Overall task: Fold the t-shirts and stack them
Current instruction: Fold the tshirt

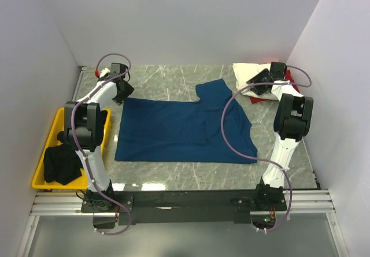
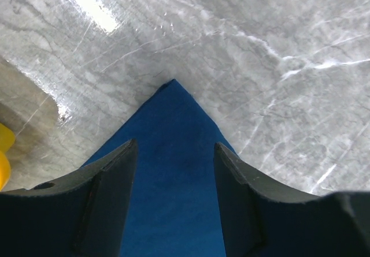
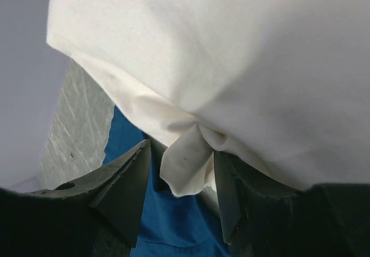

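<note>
A navy-blue t-shirt (image 1: 179, 130) lies spread flat in the middle of the marble table. My left gripper (image 1: 122, 92) hovers open over its far left corner. In the left wrist view that corner (image 2: 173, 124) points away between the parted fingers of the left gripper (image 2: 175, 144). At the far right, a white t-shirt (image 1: 245, 71) rests on a red one (image 1: 293, 85). My right gripper (image 1: 257, 86) is at its near edge. In the right wrist view a flap of the white t-shirt (image 3: 231, 49) hangs between the jaws of the right gripper (image 3: 182, 148), which stand apart. Navy cloth (image 3: 167, 228) shows below.
A yellow tray (image 1: 55, 124) stands at the table's left edge with black t-shirts (image 1: 62, 163) heaped in it. White walls close in the table at the back and on both sides. Each arm's cable loops above the table.
</note>
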Tool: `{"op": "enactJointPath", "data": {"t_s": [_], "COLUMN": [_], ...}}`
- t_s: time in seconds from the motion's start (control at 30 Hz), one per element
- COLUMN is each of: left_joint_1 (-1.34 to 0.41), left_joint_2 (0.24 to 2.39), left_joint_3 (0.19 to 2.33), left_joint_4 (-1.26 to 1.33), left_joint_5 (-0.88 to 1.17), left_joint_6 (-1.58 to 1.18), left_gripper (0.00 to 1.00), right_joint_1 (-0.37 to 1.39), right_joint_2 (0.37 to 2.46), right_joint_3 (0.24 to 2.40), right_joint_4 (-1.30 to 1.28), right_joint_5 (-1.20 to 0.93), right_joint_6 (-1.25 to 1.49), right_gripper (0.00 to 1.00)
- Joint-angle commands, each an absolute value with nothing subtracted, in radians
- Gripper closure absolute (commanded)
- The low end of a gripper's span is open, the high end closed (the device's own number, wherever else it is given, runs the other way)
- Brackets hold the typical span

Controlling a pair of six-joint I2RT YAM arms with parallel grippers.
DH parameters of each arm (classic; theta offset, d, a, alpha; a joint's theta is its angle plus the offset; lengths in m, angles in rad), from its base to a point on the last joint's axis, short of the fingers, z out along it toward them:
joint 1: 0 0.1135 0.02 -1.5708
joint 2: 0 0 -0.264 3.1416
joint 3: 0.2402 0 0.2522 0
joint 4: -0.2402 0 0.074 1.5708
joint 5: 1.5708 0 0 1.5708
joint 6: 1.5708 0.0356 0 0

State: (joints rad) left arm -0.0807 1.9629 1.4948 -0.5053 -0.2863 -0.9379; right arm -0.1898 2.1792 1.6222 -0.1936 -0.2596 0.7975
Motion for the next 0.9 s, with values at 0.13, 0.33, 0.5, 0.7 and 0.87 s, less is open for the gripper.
{"op": "enactJointPath", "data": {"t_s": [0.13, 0.33, 0.5, 0.7, 0.87], "left_joint_1": [-0.078, -0.081, -0.092, -0.11, -0.114], "left_joint_2": [2.023, 2.049, 2.072, 2.121, 2.146], "left_joint_3": [1.572, 1.623, 1.666, 1.73, 1.743], "left_joint_4": [-0.523, -0.548, -0.584, -0.652, -0.67], "left_joint_5": [-0.296, -0.314, -0.337, -0.403, -0.436], "left_joint_6": [-0.962, -0.985, -1.012, -1.042, -1.061], "left_gripper": [0.43, 0.45, 0.47, 0.47, 0.53], "right_joint_1": [-0.195, -0.161, -0.097, -0.032, -0.023], "right_joint_2": [2.114, 2.011, 2.011, 2.104, 2.189], "right_joint_3": [1.591, 1.531, 1.578, 1.71, 1.798], "right_joint_4": [-0.081, -0.048, -0.093, -0.195, -0.248], "right_joint_5": [-0.359, -0.425, -0.443, -0.378, -0.354], "right_joint_6": [0.735, 0.719, 0.683, 0.615, 0.588], "right_gripper": [0.43, 0.41, 0.41, 0.41, 0.43]}}
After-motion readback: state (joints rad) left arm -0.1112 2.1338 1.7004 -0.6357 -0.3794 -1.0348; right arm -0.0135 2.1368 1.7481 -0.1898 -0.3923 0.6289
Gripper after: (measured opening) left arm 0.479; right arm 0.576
